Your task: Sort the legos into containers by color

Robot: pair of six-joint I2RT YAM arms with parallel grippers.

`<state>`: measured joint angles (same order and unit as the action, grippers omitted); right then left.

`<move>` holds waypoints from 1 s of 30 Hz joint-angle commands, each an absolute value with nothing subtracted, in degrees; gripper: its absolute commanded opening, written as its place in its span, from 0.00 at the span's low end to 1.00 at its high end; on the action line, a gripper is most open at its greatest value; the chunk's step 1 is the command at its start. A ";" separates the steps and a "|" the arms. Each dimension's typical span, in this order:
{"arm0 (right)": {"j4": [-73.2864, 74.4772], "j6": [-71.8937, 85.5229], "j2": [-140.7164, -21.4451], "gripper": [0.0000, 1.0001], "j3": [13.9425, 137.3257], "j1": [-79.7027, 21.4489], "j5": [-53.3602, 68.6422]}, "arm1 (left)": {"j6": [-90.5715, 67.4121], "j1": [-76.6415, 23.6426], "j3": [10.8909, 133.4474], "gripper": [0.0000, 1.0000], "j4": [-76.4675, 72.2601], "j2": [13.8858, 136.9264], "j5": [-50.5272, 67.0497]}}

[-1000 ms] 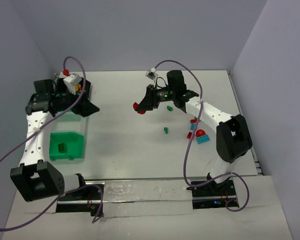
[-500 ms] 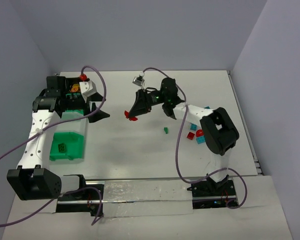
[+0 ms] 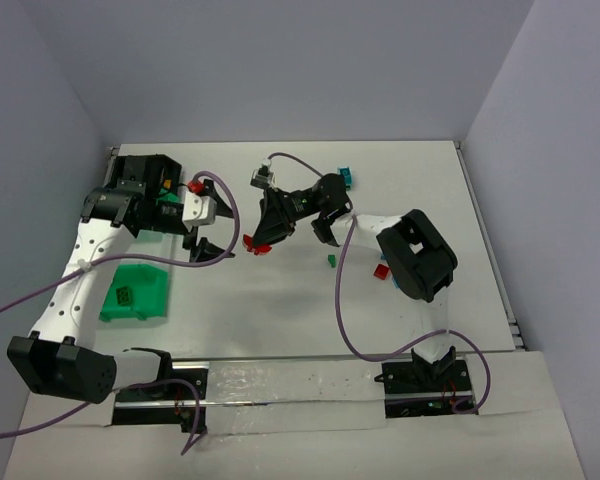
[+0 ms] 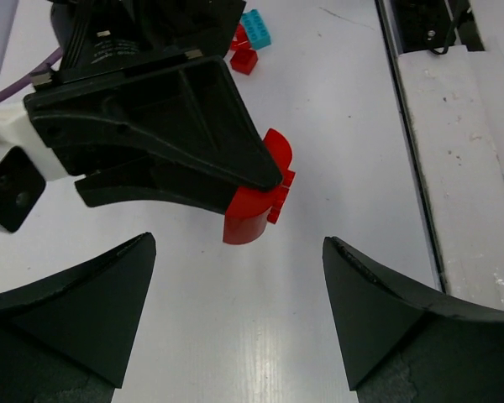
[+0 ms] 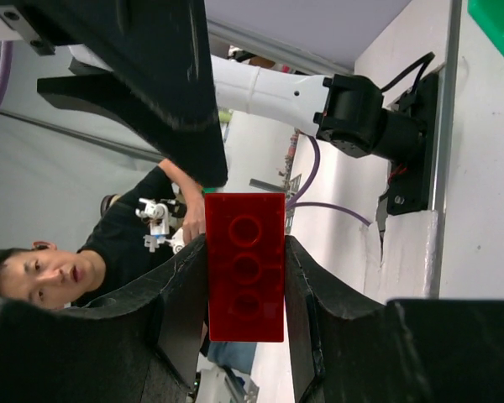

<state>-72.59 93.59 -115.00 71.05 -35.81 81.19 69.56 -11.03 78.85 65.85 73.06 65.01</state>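
Because the red lego (image 5: 244, 267) is a small piece of hard plastic, I judge it very light and completely stiff, not fragile, but smooth on its sides and therefore a little slippery. The right gripper (image 3: 259, 242) has it pinched between its two fingers, jaws narrow, pressing on the two long flat sides. The face with three round marks looks at the right wrist camera. This seems a good place to hold it, since the flat sides give the pads the most contact. A grip on the rounded end (in the left wrist view one end looks curved) could let it turn or jump out.

The lego hangs above the table (image 3: 280, 320), near the middle and a bit toward the left arm. The left gripper (image 4: 239, 260) is just beside it, jaws spread wide and holding nothing, pointing at the brick. If it must receive the piece, I think only the free end is available.

The table is white, flat and slightly glossy, so a dropped brick would probably bounce or slide. Other legos lie loose on it: a green one (image 3: 332, 260), a red one (image 3: 382, 271) and a teal one (image 3: 346, 177), all well apart from the green bin (image 3: 140, 268) at the left side. Plain pale walls close the table on three sides. In the right wrist view a person (image 5: 59, 269) in a dark shirt is behind the arms.
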 commanded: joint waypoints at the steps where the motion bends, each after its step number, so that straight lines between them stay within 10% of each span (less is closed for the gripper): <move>1: -84.11 95.10 -114.24 0.00 73.21 -36.40 81.69 | 66.89 -13.73 79.51 0.90 64.57 72.32 67.32; 30: -87.67 98.68 -113.09 0.00 74.39 -37.59 82.33 | 54.65 -21.11 74.68 0.51 52.90 73.13 60.89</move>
<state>-74.08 97.24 -115.00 71.61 -36.69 81.99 55.94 -20.54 75.21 55.87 73.16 61.18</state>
